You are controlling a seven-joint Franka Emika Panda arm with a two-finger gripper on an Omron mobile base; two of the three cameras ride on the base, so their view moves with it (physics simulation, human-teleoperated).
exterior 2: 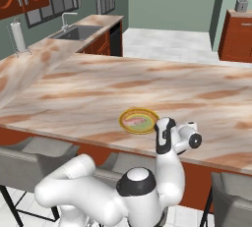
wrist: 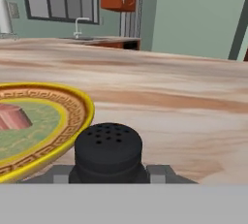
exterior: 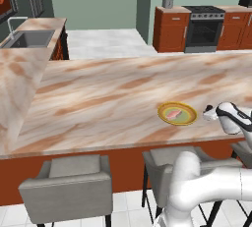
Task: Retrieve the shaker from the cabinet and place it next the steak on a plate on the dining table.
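No brand, label or writing can be read on anything here; the plate point(wrist: 72, 116) carries only a dark key-pattern band on its yellow rim, around a greenish centre.

In the hand view the shaker point(wrist: 108, 150) stands upright, its long axis vertical and its domed, hole-pierced top facing up toward the camera. It is black and roughly cylindrical. The end effector point(wrist: 109, 174) is closed on the shaker, with a grey finger pad point(wrist: 62, 174) pressed to each side of its lower body. The shaker sits just beside the plate, off its rim on the right side, low over the marbled surface point(wrist: 184, 106); whether its base touches the surface cannot be told.

The steak point(wrist: 13, 116), a pinkish-red flat piece, lies on the greenish centre of the plate, beyond the yellow rim from the shaker.

In the right base view the plate point(exterior 2: 129, 127) lies near the edge of the dining table point(exterior 2: 88, 93) closest to the robot, with the end effector point(exterior 2: 165, 125) just beside the plate. In the left base view the end effector point(exterior: 208, 112) is likewise just beside the plate point(exterior: 191, 118). Grey stools point(exterior: 69, 182) stand against the table below the plate
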